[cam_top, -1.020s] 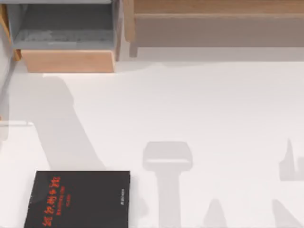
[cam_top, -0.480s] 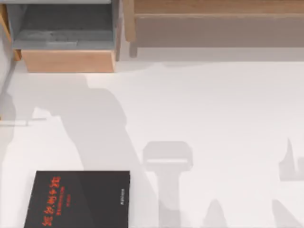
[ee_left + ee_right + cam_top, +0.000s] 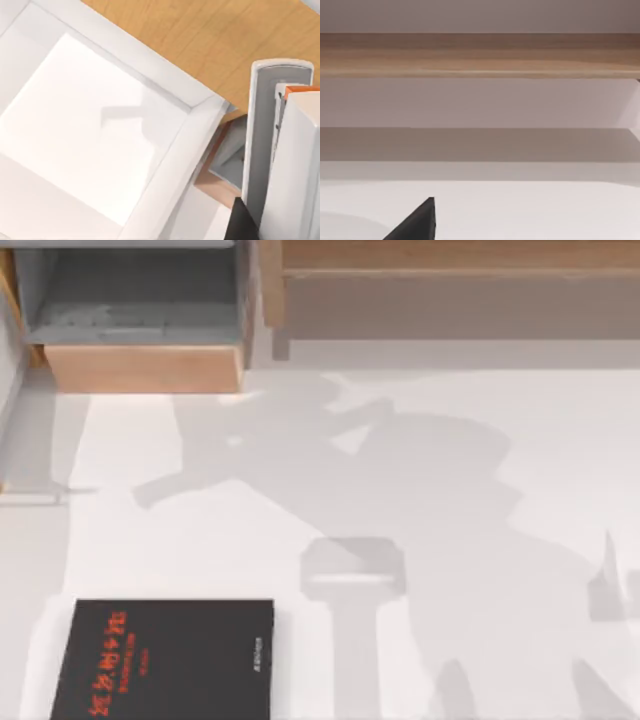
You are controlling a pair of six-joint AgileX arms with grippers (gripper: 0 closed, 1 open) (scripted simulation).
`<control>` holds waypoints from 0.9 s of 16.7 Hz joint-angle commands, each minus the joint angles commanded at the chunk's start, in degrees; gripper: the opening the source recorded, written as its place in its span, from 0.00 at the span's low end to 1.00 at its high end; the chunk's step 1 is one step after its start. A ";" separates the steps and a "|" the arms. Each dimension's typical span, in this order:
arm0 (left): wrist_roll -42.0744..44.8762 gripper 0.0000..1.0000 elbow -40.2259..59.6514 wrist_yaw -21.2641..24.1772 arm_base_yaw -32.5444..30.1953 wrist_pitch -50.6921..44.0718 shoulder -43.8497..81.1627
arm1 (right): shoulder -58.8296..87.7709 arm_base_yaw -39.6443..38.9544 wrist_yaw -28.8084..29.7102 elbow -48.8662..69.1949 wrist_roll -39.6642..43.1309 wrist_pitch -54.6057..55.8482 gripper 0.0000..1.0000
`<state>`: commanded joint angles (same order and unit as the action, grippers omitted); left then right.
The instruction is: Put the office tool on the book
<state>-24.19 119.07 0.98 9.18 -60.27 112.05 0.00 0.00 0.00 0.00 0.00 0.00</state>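
White and bare, the surface (image 3: 420, 470) carries broad grey arm shadows across its middle. At its far left corner stands a wooden drawer unit (image 3: 140, 368) with a grey inside, and a wooden shelf (image 3: 450, 260) runs along the far edge. The book (image 3: 165, 660) lies flat at the near left, black cover up, its red characters running along its left side, its long axis running left to right. Whether either arm's jaws are spread or pressed together cannot be told.
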 joint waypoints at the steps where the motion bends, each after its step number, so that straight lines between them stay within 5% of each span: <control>1: -1.42 0.00 -2.24 -0.02 -1.00 0.89 -2.31 | 0.00 0.00 0.00 0.00 0.00 0.00 1.00; 6: -5.84 0.00 -20.60 -0.45 -9.78 4.87 -12.03 | 0.00 0.00 0.00 0.00 0.00 0.00 1.00; 15: -9.96 0.00 -61.79 -3.74 -39.69 7.01 -26.43 | 0.00 0.00 0.00 0.00 0.00 0.00 1.00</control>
<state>-34.14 57.28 -2.76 -30.51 -53.26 85.62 0.00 0.00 0.00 0.00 0.00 0.00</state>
